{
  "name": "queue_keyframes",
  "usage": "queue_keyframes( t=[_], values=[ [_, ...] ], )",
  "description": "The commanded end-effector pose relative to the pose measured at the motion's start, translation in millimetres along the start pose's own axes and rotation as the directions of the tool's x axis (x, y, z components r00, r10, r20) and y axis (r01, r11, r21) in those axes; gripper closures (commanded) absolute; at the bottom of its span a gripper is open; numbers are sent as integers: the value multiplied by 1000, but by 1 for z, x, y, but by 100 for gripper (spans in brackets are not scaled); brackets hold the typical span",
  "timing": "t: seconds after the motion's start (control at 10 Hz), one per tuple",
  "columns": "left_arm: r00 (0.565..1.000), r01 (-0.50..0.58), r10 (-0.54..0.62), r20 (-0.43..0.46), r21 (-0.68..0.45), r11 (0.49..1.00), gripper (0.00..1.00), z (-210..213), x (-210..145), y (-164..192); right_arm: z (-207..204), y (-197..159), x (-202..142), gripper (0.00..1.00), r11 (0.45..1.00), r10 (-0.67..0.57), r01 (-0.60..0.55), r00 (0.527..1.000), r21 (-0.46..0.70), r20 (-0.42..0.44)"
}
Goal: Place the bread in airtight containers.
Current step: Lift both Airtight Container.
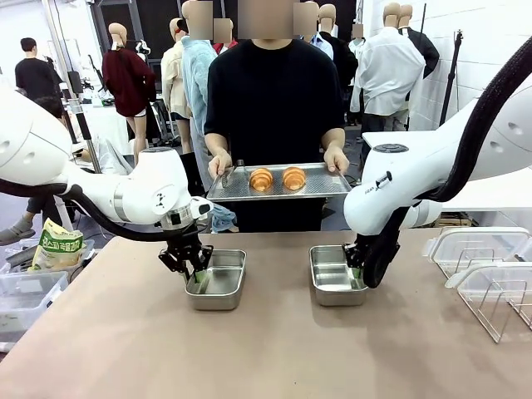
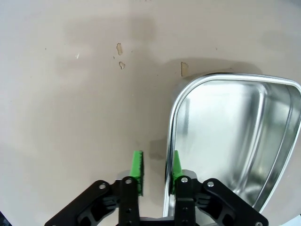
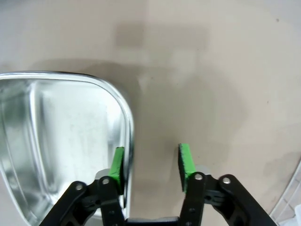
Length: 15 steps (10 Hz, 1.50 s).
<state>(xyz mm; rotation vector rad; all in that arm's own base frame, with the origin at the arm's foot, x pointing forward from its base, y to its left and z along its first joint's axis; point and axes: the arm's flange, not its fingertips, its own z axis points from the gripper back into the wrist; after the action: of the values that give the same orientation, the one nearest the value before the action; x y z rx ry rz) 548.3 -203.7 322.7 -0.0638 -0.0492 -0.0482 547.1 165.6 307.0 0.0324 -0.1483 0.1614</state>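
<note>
Steel, shiny and bare inside: two pans stand unlidded on the table (image 1: 266,353), one under each end effector.

- Left end effector (image 1: 198,278): set astride the outer wall of the left pan (image 1: 218,302). In the left wrist view the end effector (image 2: 156,162) is seen with one pad (image 2: 176,162) just inside the rim of the pan (image 2: 225,75) and the other outside it, over the table. The fingers are apart and a gap is left at the outer side, so the wall is not pinched.
- Right end effector (image 1: 358,276): set likewise at the outer wall of the right pan (image 1: 332,299). In the right wrist view the end effector (image 3: 151,160) has one pad against the rim of the pan (image 3: 70,75) from inside and the other well clear on the table side. The fingers are apart and nothing is clamped.
- Croissants (image 1: 261,179) (image 1: 293,178): laid side by side on a tray (image 1: 241,193), which is held in both hands by a person (image 1: 274,91). They are well beyond and above both end effectors, roughly midway between them.

Progress, as judged: nothing has been loaded. Both croissants remain to be moved into the pans, and lids remain to be fitted. The straddling of the walls is taken as preparation to hold or shift the pans.
</note>
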Motion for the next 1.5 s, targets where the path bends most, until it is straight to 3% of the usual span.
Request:
queue_keyframes(
  t=[0.0,0.8,1.1,1.4],
  values=[
    [1000,2,-2,-14,-2,1000,100,1,1,-1,-1,1,5,100,1000,-15,15,1000,8,-19],
    [1000,-26,27,-11,13,1000,100,11,-4,4,11,-7,-2,100,999,-48,48,999,2,-26],
    [997,-75,75,-8,-5,997,100,37,-11,10,51,-23,-16,100,997,-82,82,996,-13,-45],
    [997,-78,77,-13,-32,996,100,90,-24,13,126,-37,-29,100,995,-67,68,998,72,-20]
  ],
)
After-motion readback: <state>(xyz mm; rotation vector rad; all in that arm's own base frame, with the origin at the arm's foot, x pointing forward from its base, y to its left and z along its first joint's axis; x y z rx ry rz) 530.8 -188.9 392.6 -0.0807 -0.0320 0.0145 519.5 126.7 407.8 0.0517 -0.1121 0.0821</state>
